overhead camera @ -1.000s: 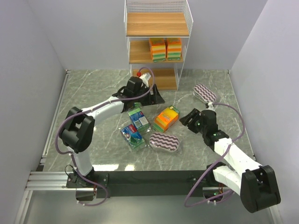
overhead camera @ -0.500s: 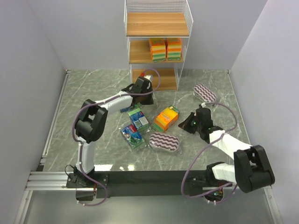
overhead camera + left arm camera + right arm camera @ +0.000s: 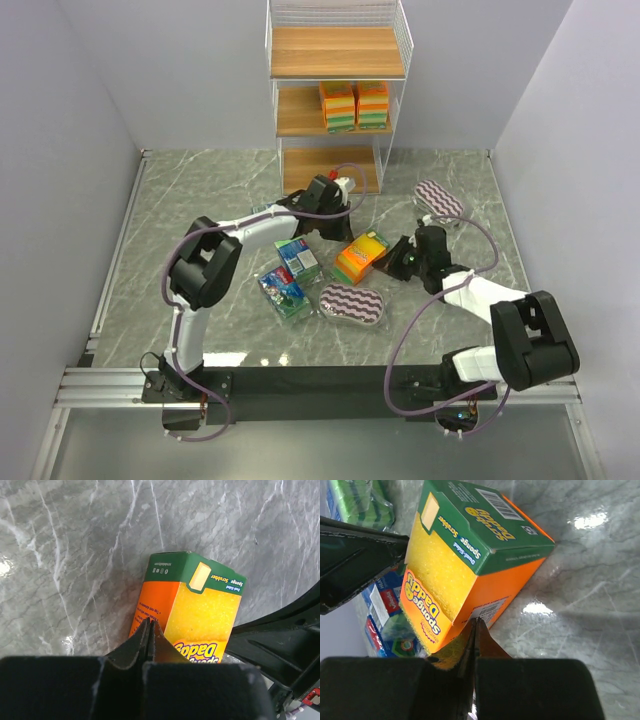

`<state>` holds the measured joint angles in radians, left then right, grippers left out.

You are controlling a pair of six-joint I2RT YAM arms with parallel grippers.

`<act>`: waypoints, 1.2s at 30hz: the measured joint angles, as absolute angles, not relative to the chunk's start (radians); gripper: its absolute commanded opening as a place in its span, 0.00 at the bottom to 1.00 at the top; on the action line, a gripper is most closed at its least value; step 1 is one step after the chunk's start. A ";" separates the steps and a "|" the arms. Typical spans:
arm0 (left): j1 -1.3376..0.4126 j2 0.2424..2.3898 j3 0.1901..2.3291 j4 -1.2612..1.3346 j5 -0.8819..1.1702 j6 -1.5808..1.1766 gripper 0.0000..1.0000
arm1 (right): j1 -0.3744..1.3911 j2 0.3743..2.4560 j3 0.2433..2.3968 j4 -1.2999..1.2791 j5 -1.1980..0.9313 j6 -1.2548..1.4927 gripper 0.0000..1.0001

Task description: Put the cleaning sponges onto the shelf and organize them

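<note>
Marbled tabletop (image 3: 75,555) carries an orange sponge pack (image 3: 200,615); my left tool (image 3: 148,625) and right tool (image 3: 474,625) flank it, both pressed together.

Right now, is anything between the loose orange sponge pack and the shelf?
Yes. From above, the left gripper, shut, sits between the orange sponge pack and the shelf. The right gripper is beside the pack, off that path.

place: robot lab cell | evidence: plain grey walls (image 3: 80,100), marble-print tabletop (image 3: 200,190), aluminium rail (image 3: 110,385)
</note>
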<state>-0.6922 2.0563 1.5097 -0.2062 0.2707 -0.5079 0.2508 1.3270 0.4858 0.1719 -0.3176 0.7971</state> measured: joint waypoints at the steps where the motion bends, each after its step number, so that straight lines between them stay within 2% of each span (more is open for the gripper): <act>1: -0.693 2.059 1.511 -0.206 0.277 -0.508 0.00 | 0.251 1.332 0.487 0.177 -0.324 0.799 0.00; 10: -0.683 2.152 1.625 -0.213 0.322 -0.505 0.00 | 0.253 1.366 0.503 0.200 -0.339 0.812 0.00; 18: -0.638 2.208 1.769 -0.193 0.344 -0.502 0.01 | 0.253 1.417 0.598 0.208 -0.318 0.822 0.00; 19: -0.627 2.208 1.775 -0.187 0.344 -0.501 0.05 | 0.253 1.423 0.611 0.210 -0.313 0.822 0.00; 20: -0.610 2.208 1.779 -0.179 0.343 -0.501 0.17 | 0.253 1.428 0.624 0.209 -0.307 0.822 0.00; 22: -0.583 2.199 1.770 -0.165 0.330 -0.494 0.24 | 0.253 1.433 0.636 0.209 -0.294 0.820 0.00; 23: -0.567 2.182 1.739 -0.141 0.318 -0.491 0.39 | 0.253 1.433 0.636 0.209 -0.288 0.820 0.00; 24: -0.551 2.148 1.684 -0.119 0.303 -0.488 0.48 | 0.252 1.431 0.636 0.207 -0.282 0.819 0.00; 27: -0.511 2.027 1.517 -0.105 0.255 -0.495 0.53 | 0.250 1.419 0.633 0.191 -0.266 0.813 0.00; 30: -0.496 1.924 1.444 -0.120 0.210 -0.524 0.59 | 0.249 1.383 0.620 0.183 -0.248 0.805 0.00; 31: -0.498 1.890 1.423 -0.109 0.206 -0.545 0.63 | 0.249 1.374 0.616 0.181 -0.245 0.804 0.01; 32: -0.502 1.848 1.387 -0.092 0.203 -0.567 0.74 | 0.249 1.361 0.608 0.181 -0.244 0.801 0.04; 33: -0.508 1.810 1.353 -0.077 0.202 -0.591 0.80 | 0.249 1.351 0.600 0.181 -0.244 0.801 0.04; 36: -0.548 1.712 1.249 -0.041 0.182 -0.675 0.87 | 0.248 1.335 0.577 0.178 -0.244 0.797 0.06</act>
<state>-0.5476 1.7119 1.2488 -0.0406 0.1822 -0.6750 0.2481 1.3346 0.5774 0.1780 -0.2436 0.7971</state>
